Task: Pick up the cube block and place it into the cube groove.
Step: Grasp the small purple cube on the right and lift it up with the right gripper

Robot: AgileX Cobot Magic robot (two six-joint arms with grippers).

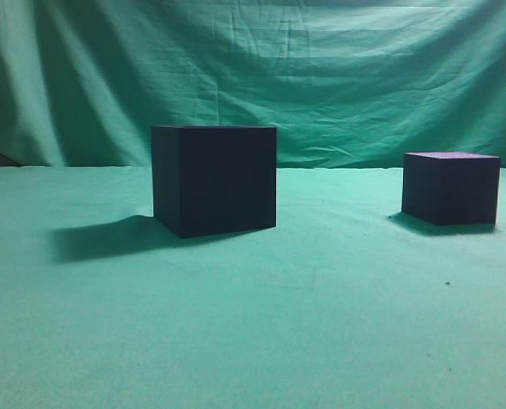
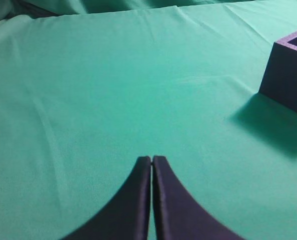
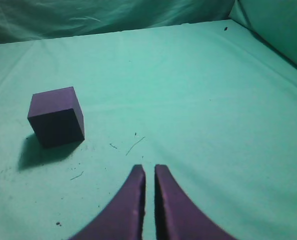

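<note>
Cube block (image 1: 451,187) well apart from cube groove (image 1: 214,179) on green cloth (image 1: 253,324), both claws clenched, empty.

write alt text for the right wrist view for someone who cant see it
A small dark purple cube block sits alone on green cloth, up and to the left of the right gripper. The gripper's two dark fingers are nearly together with a thin gap, holding nothing and well apart from the cube. A few specks and threads lie on the cloth.

Matt cube block (image 1: 451,187) and cube groove (image 1: 215,179) sit on wrinkled green cloth (image 1: 321,324)
</note>
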